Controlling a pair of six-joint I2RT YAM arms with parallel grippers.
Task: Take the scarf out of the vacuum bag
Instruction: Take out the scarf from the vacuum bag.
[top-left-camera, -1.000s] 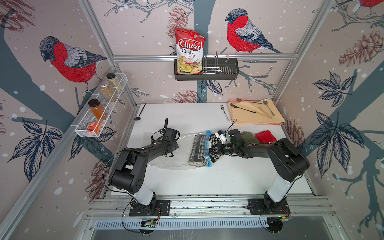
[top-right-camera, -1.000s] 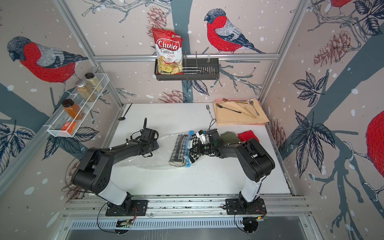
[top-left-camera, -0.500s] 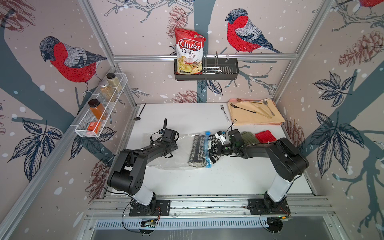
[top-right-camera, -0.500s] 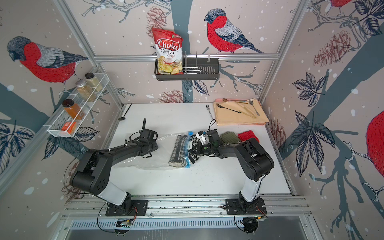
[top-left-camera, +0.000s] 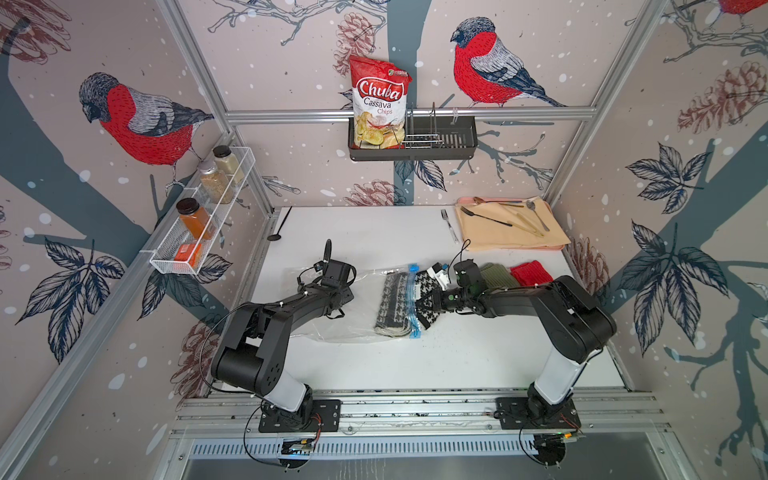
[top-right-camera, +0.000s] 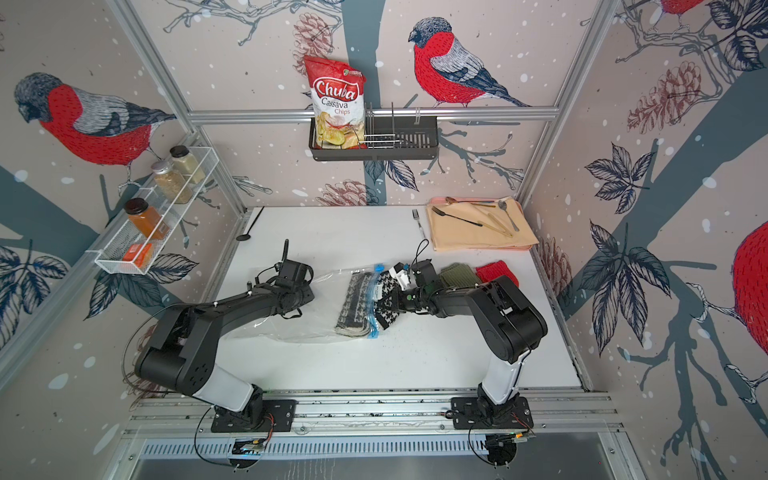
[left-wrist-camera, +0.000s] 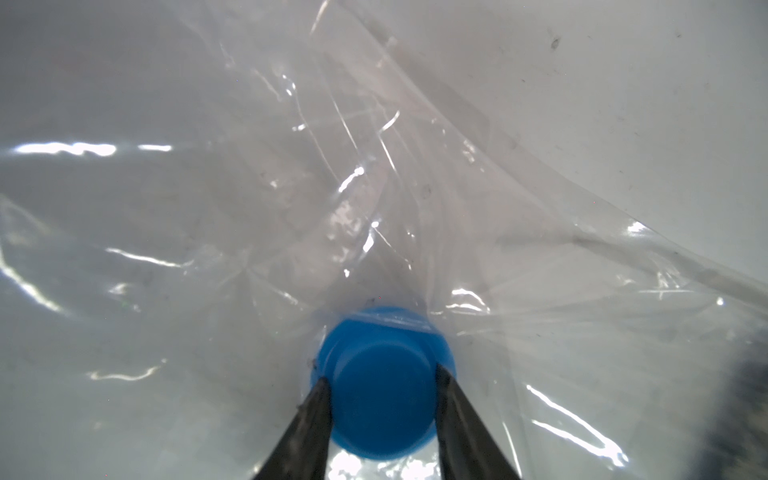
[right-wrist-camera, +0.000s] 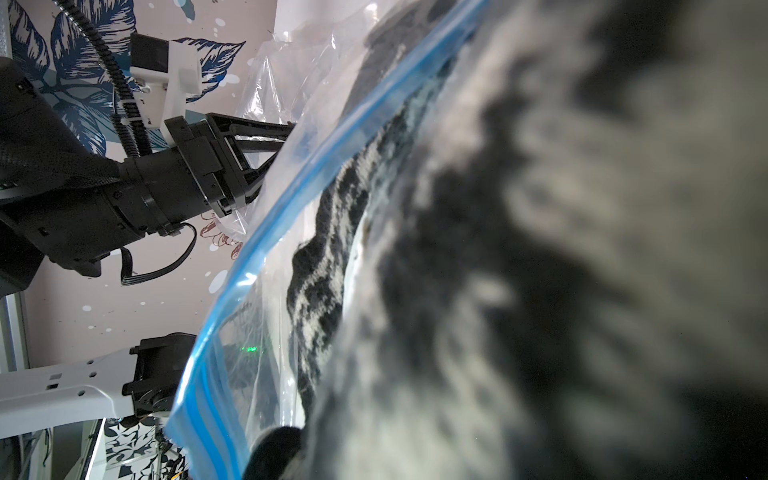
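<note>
The clear vacuum bag (top-left-camera: 361, 328) lies flat mid-table, its light-blue zip strip (top-left-camera: 413, 301) facing my right arm. The houndstooth scarf (top-left-camera: 392, 305) sits partly inside; one end (top-left-camera: 424, 282) sticks out past the zip. My right gripper (top-left-camera: 432, 300) is shut on that outer end; in the right wrist view the blurred scarf (right-wrist-camera: 519, 249) fills the right half of the picture and hides most of the fingers. My left gripper (left-wrist-camera: 381, 374) is part open at the bag's round blue valve (left-wrist-camera: 382, 415), one finger on each side. In both top views the valve is hidden under the left gripper (top-right-camera: 309, 293).
An olive-green knit piece (top-left-camera: 496, 276) and a red knit piece (top-left-camera: 532, 272) lie just behind my right wrist. At the back right, a beige cloth (top-left-camera: 511, 232) holds cutlery, with a fork (top-left-camera: 449, 224) beside it. A black spoon (top-left-camera: 279, 226) lies at the back left.
</note>
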